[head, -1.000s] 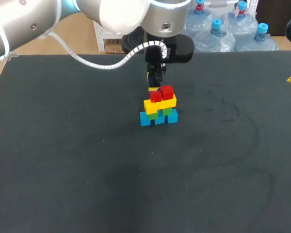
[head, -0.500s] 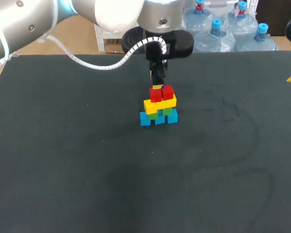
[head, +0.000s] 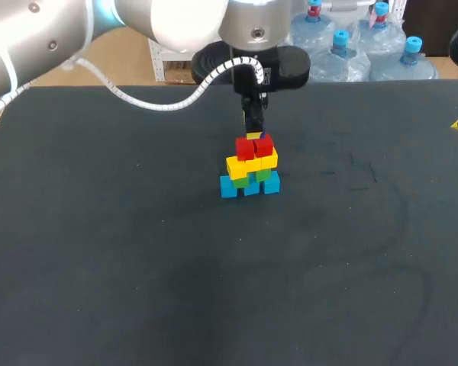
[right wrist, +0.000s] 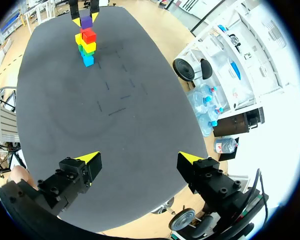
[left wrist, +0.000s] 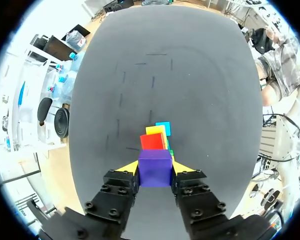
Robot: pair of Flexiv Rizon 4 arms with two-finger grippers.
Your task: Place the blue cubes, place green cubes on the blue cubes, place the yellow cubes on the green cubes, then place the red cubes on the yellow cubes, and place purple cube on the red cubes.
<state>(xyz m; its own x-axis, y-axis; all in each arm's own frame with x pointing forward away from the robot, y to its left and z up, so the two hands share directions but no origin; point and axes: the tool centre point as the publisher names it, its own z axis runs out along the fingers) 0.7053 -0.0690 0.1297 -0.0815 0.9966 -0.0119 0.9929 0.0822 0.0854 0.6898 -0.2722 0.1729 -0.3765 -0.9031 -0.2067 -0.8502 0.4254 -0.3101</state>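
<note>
Left gripper (left wrist: 155,173) is clamping the purple cube (left wrist: 154,164) between both yellow tips, one tip on each side face. It is hanging just above the stack, near the table's far middle.

The stack is standing on the dark table (head: 137,267). Bottom up:
- blue cubes (head: 250,187), three showing in a row on the surface
- green cubes (head: 262,175), mostly hidden under the layer above
- yellow cubes (head: 237,167)
- red cubes (head: 246,149), two, side by side and touching

In the way: in the head view the gripper's dark fingers are coming down right behind the red cubes and covering the purple cube, so contact between purple and red cannot be told there. In the left wrist view the purple cube is blocking most of the stack ahead; only one red face, a yellow top and a blue corner are peeking past it.

Around: the left arm (head: 76,38) and its white cable (head: 168,99) are crossing the far left of the table. Faint scuff lines are showing on the surface right of the stack.

Right gripper (right wrist: 140,158) is sitting at the table's right edge, well apart from the stack, fingers spread wide with nothing between them.
</note>
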